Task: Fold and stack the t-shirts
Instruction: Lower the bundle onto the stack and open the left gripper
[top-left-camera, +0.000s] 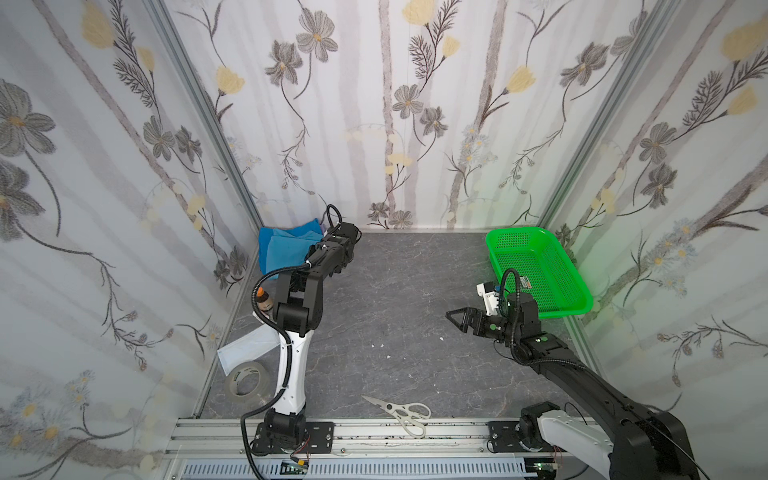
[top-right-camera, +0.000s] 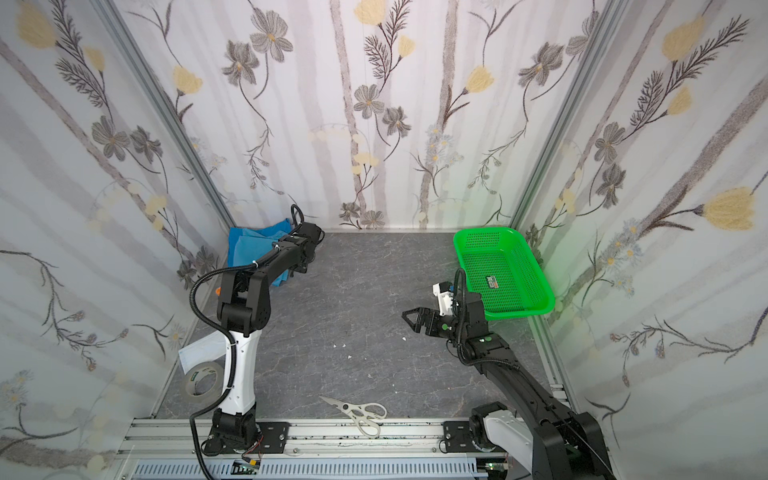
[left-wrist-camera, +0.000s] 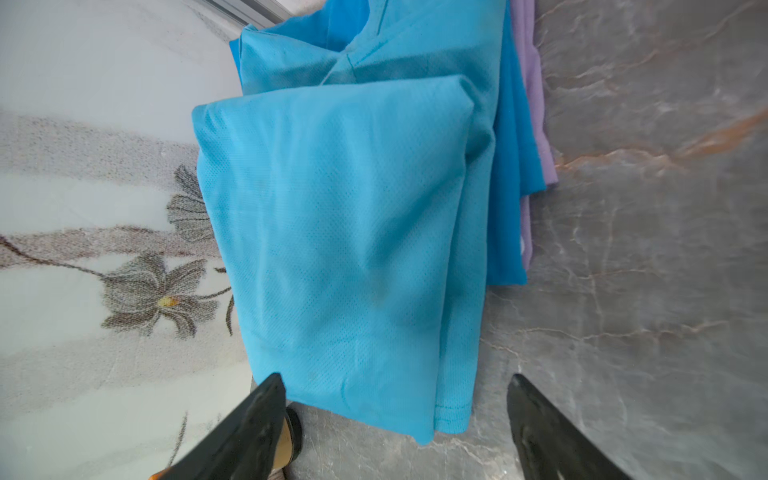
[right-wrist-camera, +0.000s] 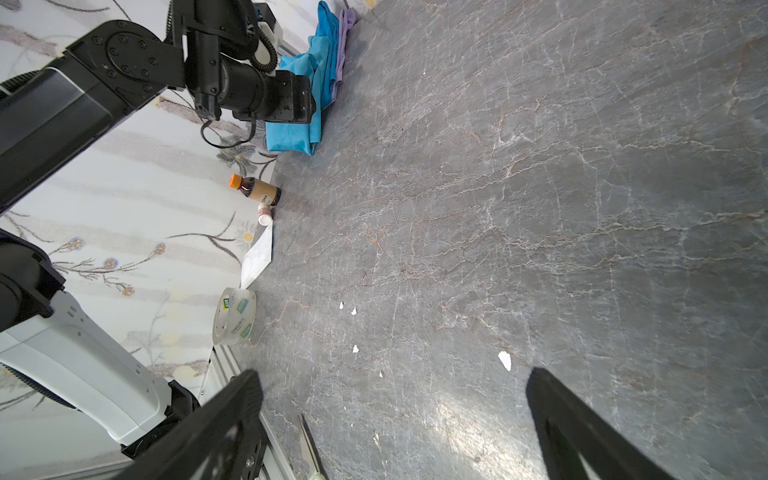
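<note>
The sky-blue shirt (left-wrist-camera: 340, 249) has a fine dotted mesh look, the darker blue shirt (left-wrist-camera: 509, 187) is plain, and the cloth (left-wrist-camera: 534, 83) is lilac. Table (left-wrist-camera: 644, 249): dark grey marble with white and rusty veins. Basket (top-left-camera: 536, 257): neon green. Walls (top-left-camera: 374, 83): white with grey and yellow flowers.

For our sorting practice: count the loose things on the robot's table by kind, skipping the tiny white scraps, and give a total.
Folded clothes: 3 (light blue shirt, dark blue shirt, purple cloth)
Bottles: 2 (brown bottle, white bottle)
Basket: 1
Scissors: 1
Tape roll: 1
White packet: 1
Total: 9
</note>
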